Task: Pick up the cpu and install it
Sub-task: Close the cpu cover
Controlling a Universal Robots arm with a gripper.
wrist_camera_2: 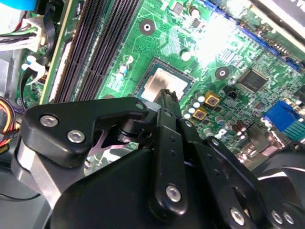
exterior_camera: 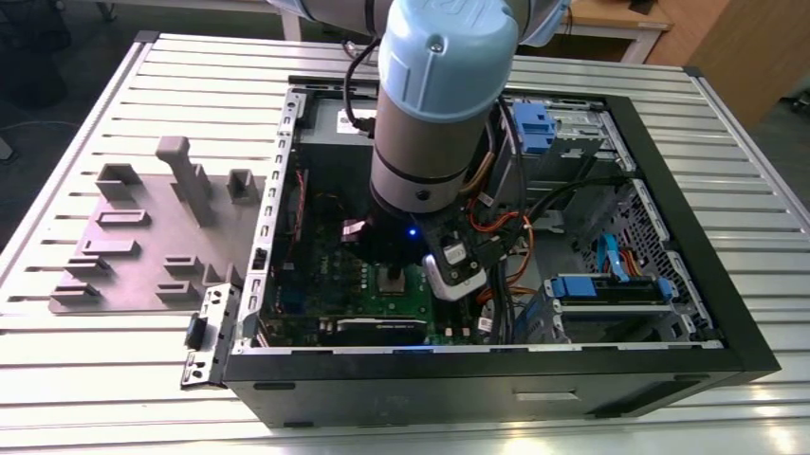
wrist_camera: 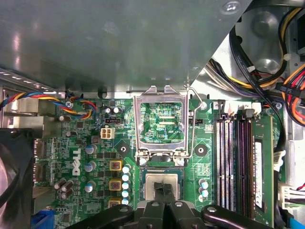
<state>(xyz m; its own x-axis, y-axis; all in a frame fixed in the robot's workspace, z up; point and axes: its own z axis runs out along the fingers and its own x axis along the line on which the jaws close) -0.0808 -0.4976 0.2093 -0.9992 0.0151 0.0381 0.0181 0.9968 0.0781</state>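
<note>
Ribbed aluminium table carries the whole job. In the exterior view, at nine o'clock from the open black computer case, lies a grey-purple plastic fixture plate with raised blocks. At the centre the pale blue and grey robot arm reaches straight down into the case, its black gripper low over the green motherboard. At three o'clock from the arm sits a blue-fronted drive cage.

Both wrist views show the cpu, a flat square chip with a silver-grey metal lid. It lies in its socket on the board, level as far as can be seen. The gripper has its two black fingers drawn together, tips meeting over the middle of the lid. Nothing is clamped between them. Whether the tips touch the lid or hang just above it cannot be told. The silver metal-framed socket bracket is swung open, clear of the chip. The black memory slots run alongside.

The chip seems already placed. Doing this step well probably means keeping it square in the socket: any contact straight down and light, with no sideways drag that could tilt it, and the arm kept clear of the raised bracket.
</note>
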